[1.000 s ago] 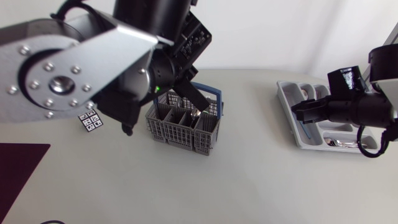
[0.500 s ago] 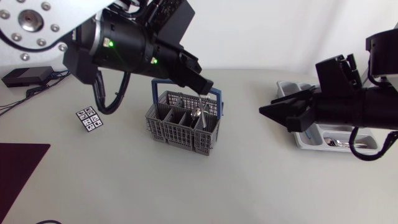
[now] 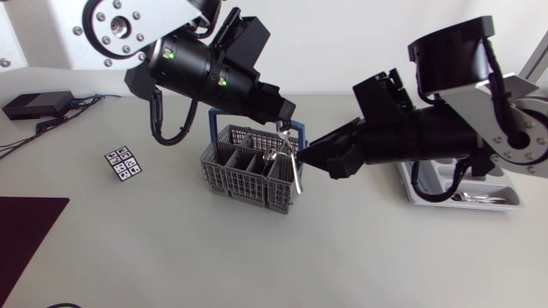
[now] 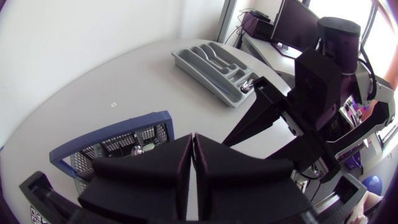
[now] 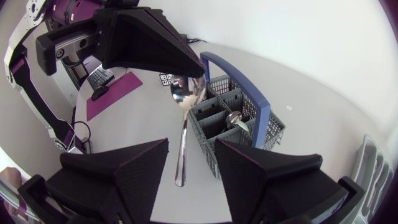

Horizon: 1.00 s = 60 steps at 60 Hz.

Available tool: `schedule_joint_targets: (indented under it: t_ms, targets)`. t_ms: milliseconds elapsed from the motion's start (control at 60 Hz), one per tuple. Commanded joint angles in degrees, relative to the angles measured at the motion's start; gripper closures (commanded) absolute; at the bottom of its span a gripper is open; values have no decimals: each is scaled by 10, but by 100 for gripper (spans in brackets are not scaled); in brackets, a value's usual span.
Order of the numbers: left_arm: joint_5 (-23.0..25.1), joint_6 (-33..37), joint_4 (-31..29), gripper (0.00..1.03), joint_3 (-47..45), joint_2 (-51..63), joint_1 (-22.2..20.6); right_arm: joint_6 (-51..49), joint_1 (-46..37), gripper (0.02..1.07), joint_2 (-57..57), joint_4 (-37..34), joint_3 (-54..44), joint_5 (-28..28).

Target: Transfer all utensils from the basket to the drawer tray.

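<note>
Right arm has swung over from the drawer tray to the basket; left arm has lifted a spoon out. Spoon hangs bowl-up over the basket edge nearest the right arm. My left pincer is clamped tight on the bowl. Handle dangles free, which I judge is for a handover. My right pincer gapes wide, handle between its fingers, touching neither. Second spoon sits in a compartment. Tray lies well apart on the worktop, on the right arm's side, hence the pass.
</note>
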Motion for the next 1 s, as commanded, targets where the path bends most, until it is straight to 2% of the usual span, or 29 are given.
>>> schedule_joint_targets:
  t_ms: [0,333,400,517,683,850,983]
  targets:
    - [13,-16,-6,100,27,13,5,15,14,54,23,8,24,4]
    - [30,-18,-10,100,30,20,9,13,45,80,62,16,50,42]
    - [30,-18,-10,100,29,20,11,13,47,82,63,17,49,44]
    - [30,-17,-13,100,30,22,12,12,47,97,63,23,45,49]
    - [31,-15,-13,95,31,22,12,7,47,101,60,25,40,49]
    - [31,-16,-16,92,35,22,12,1,48,101,59,23,31,49]
    - [31,-15,-16,74,38,22,11,-6,48,101,59,16,26,45]
